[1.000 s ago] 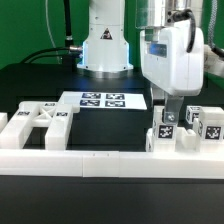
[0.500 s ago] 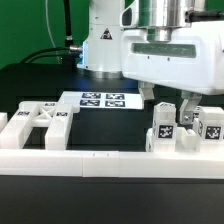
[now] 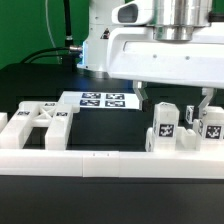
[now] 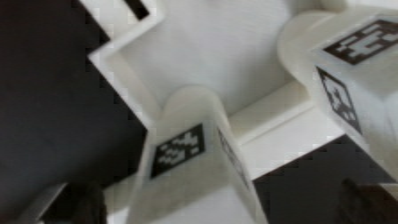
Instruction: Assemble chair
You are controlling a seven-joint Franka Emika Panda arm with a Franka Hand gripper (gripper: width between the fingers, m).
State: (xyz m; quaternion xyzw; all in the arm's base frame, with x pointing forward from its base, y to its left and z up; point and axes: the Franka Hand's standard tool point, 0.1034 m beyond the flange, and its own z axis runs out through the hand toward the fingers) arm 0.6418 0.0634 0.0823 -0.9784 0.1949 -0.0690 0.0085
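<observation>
— Status of the gripper (image 3: 175, 99)?

— Jaws spread wide, nothing between the pads. It hangs low over the cluster of chair parts on the exterior view's right. One finger (image 3: 143, 95) is down on the left side of the cluster and the other sits over towards the right edge.

— Which part lies in the gap?

— The upright block (image 3: 164, 126), tag facing the exterior camera. It stands on end just behind the border rail (image 3: 90, 160), directly under the open span but slightly to the exterior view's left of the middle. As far as I can judge, the fingertips are about level with its top and not touching it.

— Long axis?

— Vertical, I judge: it looks taller than it is wide. The jaws close across its short width, which would suit a grasp from above. The wrist view shows a white tagged bar (image 4: 191, 150) running under the camera. I take it to be this same part, but the picture is too blurred to be sure.

— Anything crowding it?

— A second block (image 3: 212, 126) stands just beside it, towards the exterior view's right. The right finger comes down very near that one, and I cannot tell whether it clears it.

— Remainder of the chair?

— An open frame (image 3: 40, 122) lies well apart on the exterior view's left, behind the same rail. The marker board (image 3: 103, 99) lies on the black table (image 3: 110, 128) between the two groups.

— Assessment?

— The two upright blocks already stand fitted in the white seat piece. The coming move depends on centring the span over the upright block before descending.
</observation>
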